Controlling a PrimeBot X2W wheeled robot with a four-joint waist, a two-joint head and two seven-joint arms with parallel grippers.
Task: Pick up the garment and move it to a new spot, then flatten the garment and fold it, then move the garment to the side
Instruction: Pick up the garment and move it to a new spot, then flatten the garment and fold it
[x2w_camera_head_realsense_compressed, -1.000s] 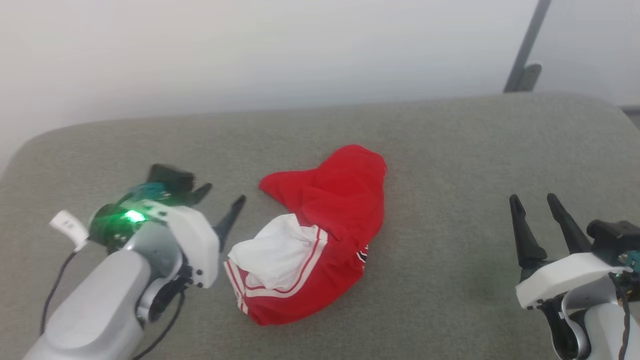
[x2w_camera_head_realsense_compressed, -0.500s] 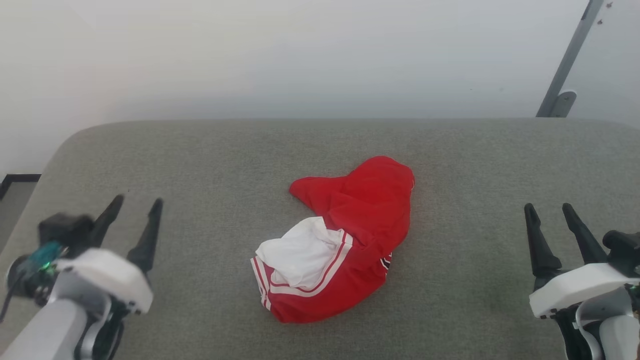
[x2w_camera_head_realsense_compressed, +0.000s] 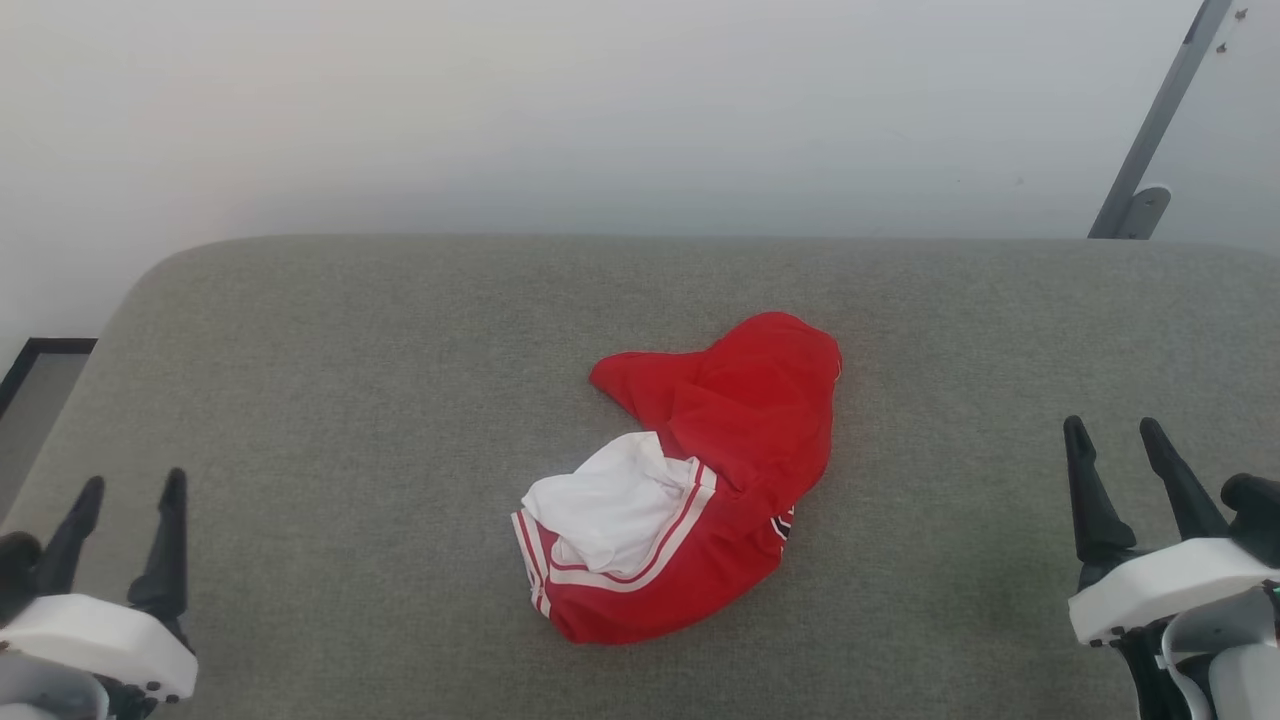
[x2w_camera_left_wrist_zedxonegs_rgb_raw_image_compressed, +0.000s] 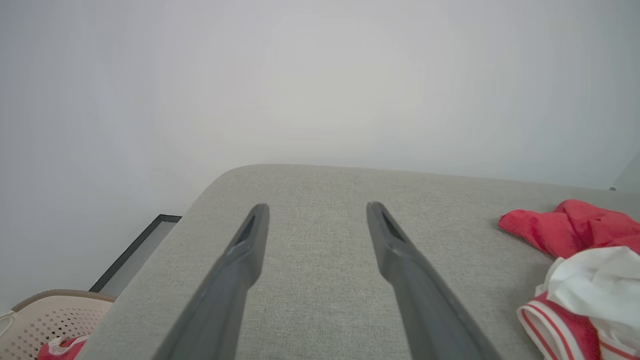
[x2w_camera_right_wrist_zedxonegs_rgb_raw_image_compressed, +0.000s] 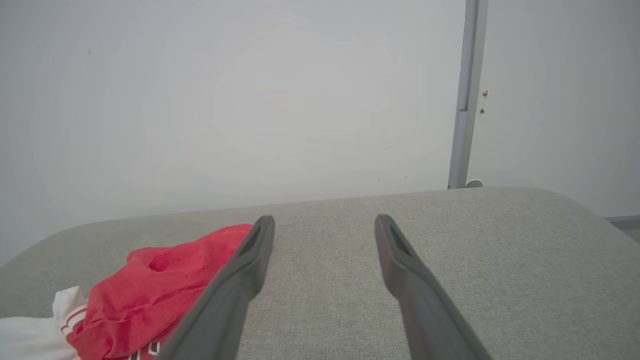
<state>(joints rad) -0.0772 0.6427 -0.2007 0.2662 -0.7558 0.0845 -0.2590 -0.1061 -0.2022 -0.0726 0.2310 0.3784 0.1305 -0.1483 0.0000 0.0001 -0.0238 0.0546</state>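
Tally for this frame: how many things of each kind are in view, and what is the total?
Shirt: 1
Grippers: 2, left gripper and right gripper, fingers apart
Padded table: 1
Basket: 1
Red-and-white cloth in the basket: 1
Metal post: 1
Total: 7

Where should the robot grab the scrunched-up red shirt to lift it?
Probably the red corner of the garment that pokes out toward the robot's left: a free, thin flap, easy to pinch. The open left gripper could come in from that side, low over the grey cushion. The middle is just a bunched heap.
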